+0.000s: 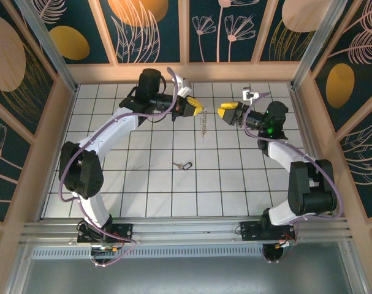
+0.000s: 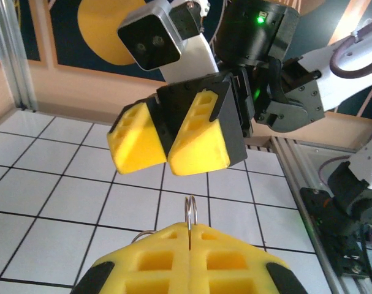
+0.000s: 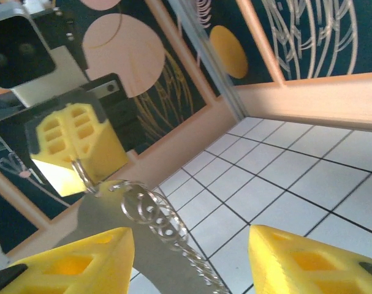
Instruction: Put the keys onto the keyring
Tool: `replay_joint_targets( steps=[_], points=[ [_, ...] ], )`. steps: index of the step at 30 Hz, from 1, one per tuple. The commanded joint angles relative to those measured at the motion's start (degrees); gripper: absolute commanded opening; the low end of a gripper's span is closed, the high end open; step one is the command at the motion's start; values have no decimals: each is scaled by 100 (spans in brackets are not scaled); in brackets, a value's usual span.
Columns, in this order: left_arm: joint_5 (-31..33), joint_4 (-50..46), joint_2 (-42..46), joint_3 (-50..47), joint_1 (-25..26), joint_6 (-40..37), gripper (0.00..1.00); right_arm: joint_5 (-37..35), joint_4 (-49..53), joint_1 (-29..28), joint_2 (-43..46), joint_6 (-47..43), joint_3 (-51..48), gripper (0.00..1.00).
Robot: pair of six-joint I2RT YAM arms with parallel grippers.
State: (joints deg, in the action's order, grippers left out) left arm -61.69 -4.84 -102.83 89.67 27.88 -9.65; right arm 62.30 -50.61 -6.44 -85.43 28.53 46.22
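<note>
My left gripper is shut on the keyring, whose small metal ring stands up from between the yellow fingers. A chain of little rings and a flat grey strip hang below it above the tiled floor. My right gripper faces the left one at about the same height and is open. The chain and strip hang beyond its fingertips, with a clear gap between. One small silvery key with a dark head lies on the floor in front of both grippers.
Wooden walls and metal frame posts close in the white tiled floor on three sides. The two grippers hang close together near the back wall. The arm bases sit on a rail at the near edge.
</note>
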Motion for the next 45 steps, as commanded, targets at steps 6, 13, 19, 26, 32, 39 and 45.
replay_joint_targets(
  steps=[6, 13, 19, 26, 32, 39, 45],
  points=[
    [-552, -157, -123, 119, 3, -186, 0, 673, 653, -457, 121, -835, 547, 51],
    [-615, -223, -90, 50, 7, -191, 0, 722, 803, -603, 99, -946, 698, 48],
    [-713, -233, -100, 55, 8, -160, 0, 723, 831, -691, 65, -955, 779, 45],
    [-739, -219, -141, 71, 16, -108, 0, 713, 861, -717, 71, -946, 862, 41],
    [-756, -210, -157, 79, 33, -81, 0, 731, 895, -712, 45, -937, 941, 35],
    [-739, -194, -154, 81, 42, -59, 0, 809, 906, -755, -2, -936, 986, 25],
    [-713, -184, -136, 70, 51, -47, 0, 829, 1000, -763, 3, -1015, 924, 24]
  ],
)
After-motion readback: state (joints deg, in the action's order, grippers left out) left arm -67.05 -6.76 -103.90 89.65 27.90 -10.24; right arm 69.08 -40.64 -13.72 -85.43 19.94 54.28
